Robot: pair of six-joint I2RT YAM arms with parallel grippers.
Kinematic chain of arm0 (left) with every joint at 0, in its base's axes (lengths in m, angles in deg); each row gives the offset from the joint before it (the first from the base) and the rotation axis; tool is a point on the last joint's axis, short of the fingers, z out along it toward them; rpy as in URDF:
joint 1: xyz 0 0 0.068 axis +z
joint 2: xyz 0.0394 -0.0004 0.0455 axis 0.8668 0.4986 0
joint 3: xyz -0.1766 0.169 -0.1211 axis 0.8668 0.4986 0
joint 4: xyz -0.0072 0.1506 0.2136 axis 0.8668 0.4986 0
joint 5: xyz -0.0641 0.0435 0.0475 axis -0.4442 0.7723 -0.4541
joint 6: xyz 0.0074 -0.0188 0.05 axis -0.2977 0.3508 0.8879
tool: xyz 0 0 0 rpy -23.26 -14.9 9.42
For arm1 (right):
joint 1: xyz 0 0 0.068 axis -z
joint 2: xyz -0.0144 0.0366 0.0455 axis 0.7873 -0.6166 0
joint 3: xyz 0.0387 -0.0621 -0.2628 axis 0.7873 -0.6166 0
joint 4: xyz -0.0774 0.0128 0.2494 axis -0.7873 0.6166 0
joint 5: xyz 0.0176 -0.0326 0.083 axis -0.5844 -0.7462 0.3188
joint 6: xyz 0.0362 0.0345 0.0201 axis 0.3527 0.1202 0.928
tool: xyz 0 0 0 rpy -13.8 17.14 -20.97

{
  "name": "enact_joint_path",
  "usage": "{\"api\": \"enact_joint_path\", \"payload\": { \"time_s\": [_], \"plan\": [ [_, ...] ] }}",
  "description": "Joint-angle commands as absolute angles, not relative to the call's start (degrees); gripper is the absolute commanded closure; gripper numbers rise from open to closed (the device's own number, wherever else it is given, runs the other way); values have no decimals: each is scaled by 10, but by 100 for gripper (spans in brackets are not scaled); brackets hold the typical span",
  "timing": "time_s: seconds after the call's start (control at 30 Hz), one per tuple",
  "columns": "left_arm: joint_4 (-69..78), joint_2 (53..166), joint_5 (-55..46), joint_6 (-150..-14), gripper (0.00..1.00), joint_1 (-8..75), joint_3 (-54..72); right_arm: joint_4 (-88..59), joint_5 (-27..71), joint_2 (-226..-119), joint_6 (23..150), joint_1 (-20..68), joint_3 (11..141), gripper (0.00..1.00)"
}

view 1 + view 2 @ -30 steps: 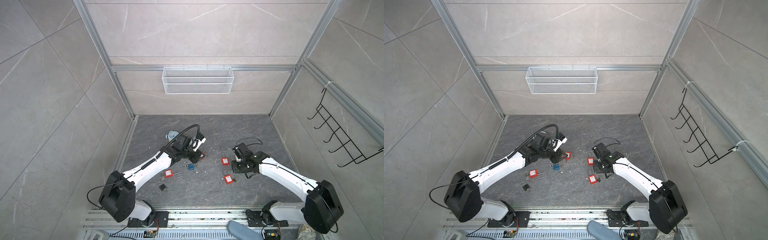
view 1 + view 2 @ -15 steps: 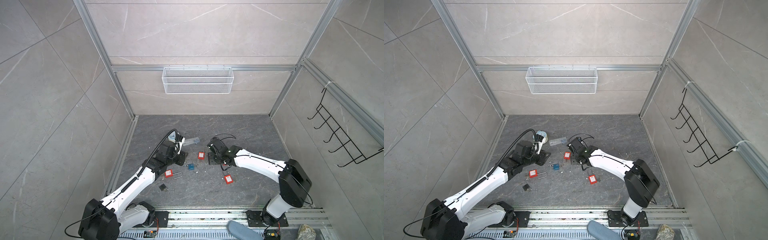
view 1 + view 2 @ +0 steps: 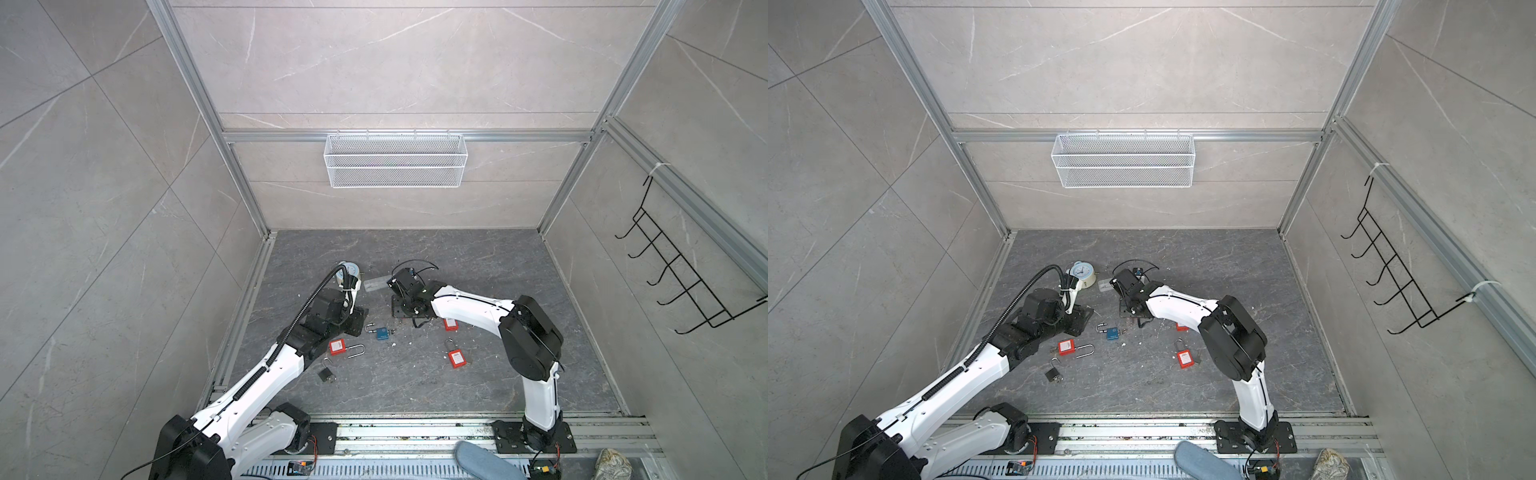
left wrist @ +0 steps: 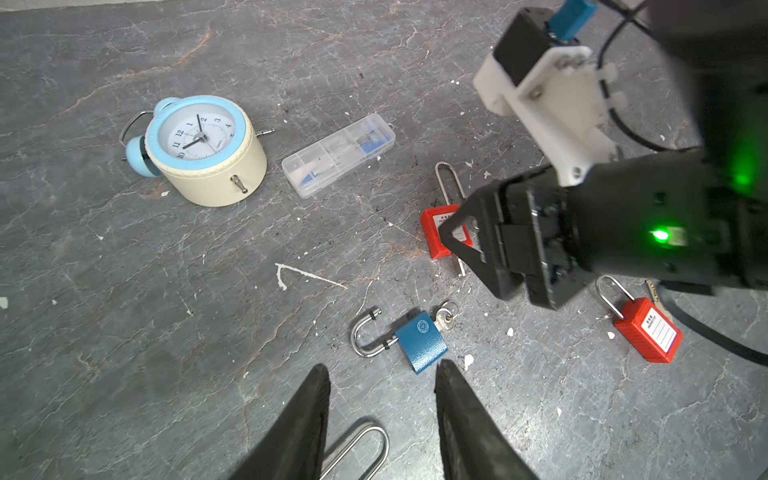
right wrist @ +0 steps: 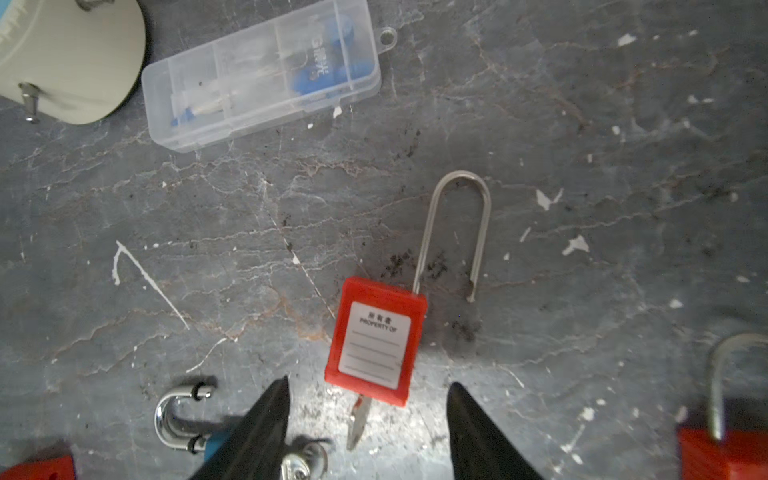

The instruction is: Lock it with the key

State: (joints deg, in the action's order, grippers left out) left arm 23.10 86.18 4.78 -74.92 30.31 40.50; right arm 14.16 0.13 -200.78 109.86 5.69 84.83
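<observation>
- Left wrist: left tool [image 4: 382, 376] spread, empty; blue lock [image 4: 420, 341], shackle open, lies on the table [image 4: 166, 311] just ahead of its tips.
- Right wrist: right tool [image 5: 368, 395] released, gripping nothing; red lock [image 5: 376, 340], shackle open, just ahead, its key [image 5: 358, 419] between the tips.
- Both top views: blue lock near both tools; red lock hidden under the right tool.

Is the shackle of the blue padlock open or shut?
Open. On the blue padlock, one shackle end lies free, outside the body.
</observation>
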Motion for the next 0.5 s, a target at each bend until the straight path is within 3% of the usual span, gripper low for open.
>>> {"api": "enact_joint_path", "payload": {
  "time_s": [0.0,0.47],
  "plan": [
    [237,845,63,-745,55,308,407,178,-34,-2036,1128,54,880,38],
    [238,854,70,-738,55,314,405,219,-52,-2109,1139,53,938,42]
  ]
}}
